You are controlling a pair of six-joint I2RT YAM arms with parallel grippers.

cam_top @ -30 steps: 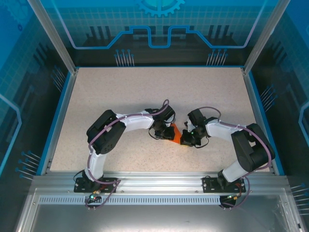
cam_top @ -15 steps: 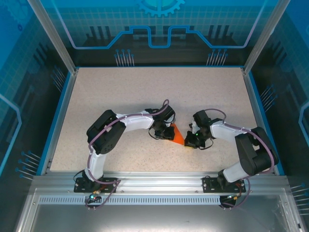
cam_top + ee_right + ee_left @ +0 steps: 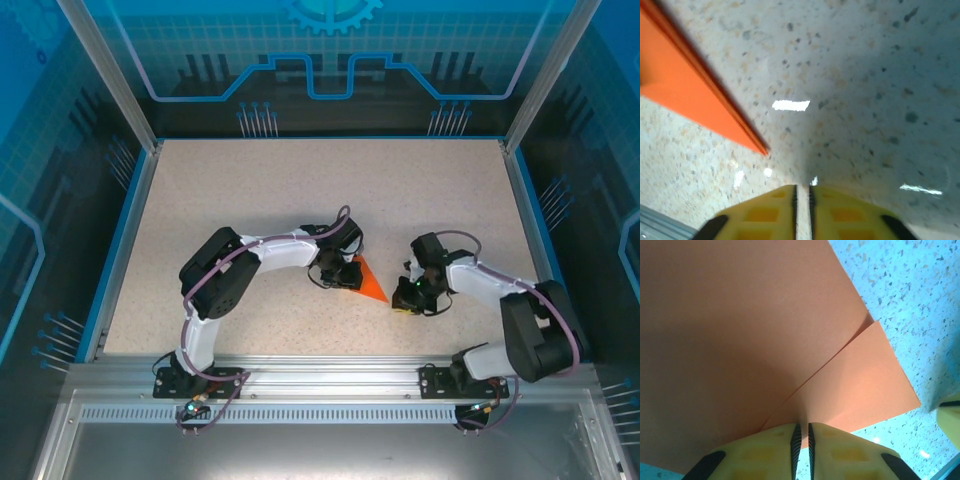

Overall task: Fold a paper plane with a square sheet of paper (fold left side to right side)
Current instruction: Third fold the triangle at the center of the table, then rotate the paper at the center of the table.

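Observation:
The orange sheet of paper point(image 3: 369, 284) lies folded into a pointed triangle on the speckled table, near the middle front. In the left wrist view the paper point(image 3: 755, 330) shows overlapping layers with a diagonal edge. My left gripper point(image 3: 345, 275) is at its left side, and the left gripper point(image 3: 802, 435) is slightly open at the paper's near edge. My right gripper point(image 3: 404, 300) sits low to the right of the paper's tip, apart from it. In the right wrist view the right gripper point(image 3: 802, 192) is open by a narrow slit with bare table between, and the paper's tip point(image 3: 685, 90) lies upper left.
The speckled table point(image 3: 300, 200) is bounded by a blue rim point(image 3: 128, 240) with glass walls behind and at the sides. A metal rail point(image 3: 330, 375) with both arm bases runs along the near edge.
My right gripper has let go of the paper, opened slightly and drawn back to the right and nearer. The paper's right tip now lies uncovered. The left arm has held still.

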